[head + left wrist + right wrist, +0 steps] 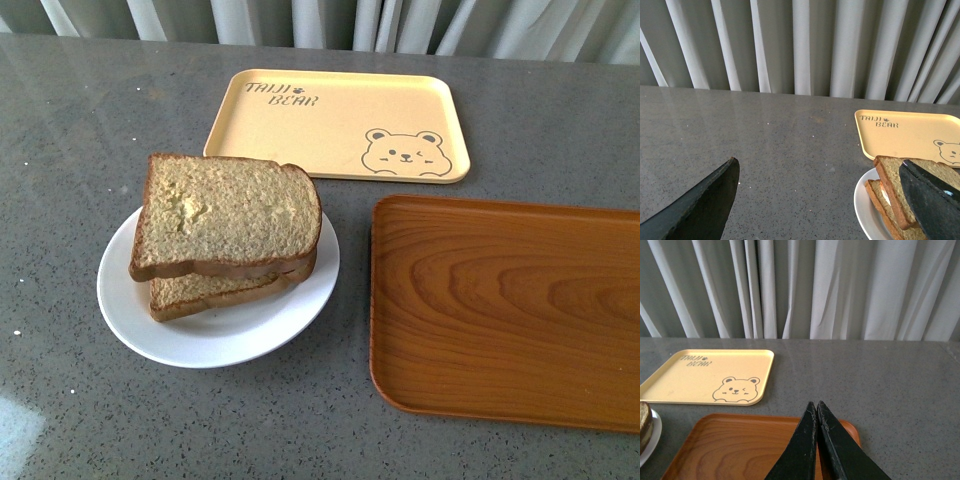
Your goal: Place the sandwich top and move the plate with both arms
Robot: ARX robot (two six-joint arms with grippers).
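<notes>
The sandwich top (228,212), a brown slice with a darker crust, lies on a lower slice on the white plate (215,335) at the table's left. Neither arm shows in the front view. In the left wrist view my left gripper (822,172) is open and empty; one finger (705,205) is over bare table and the other overlaps the sandwich top (892,187) on the plate (865,205). In the right wrist view my right gripper (816,407) is shut and empty, above the wooden tray's far edge.
A yellow bear-printed tray (335,125) lies at the back. A larger wooden tray (510,310) lies right of the plate, with a narrow gap of grey table between them. Grey curtains hang behind the table.
</notes>
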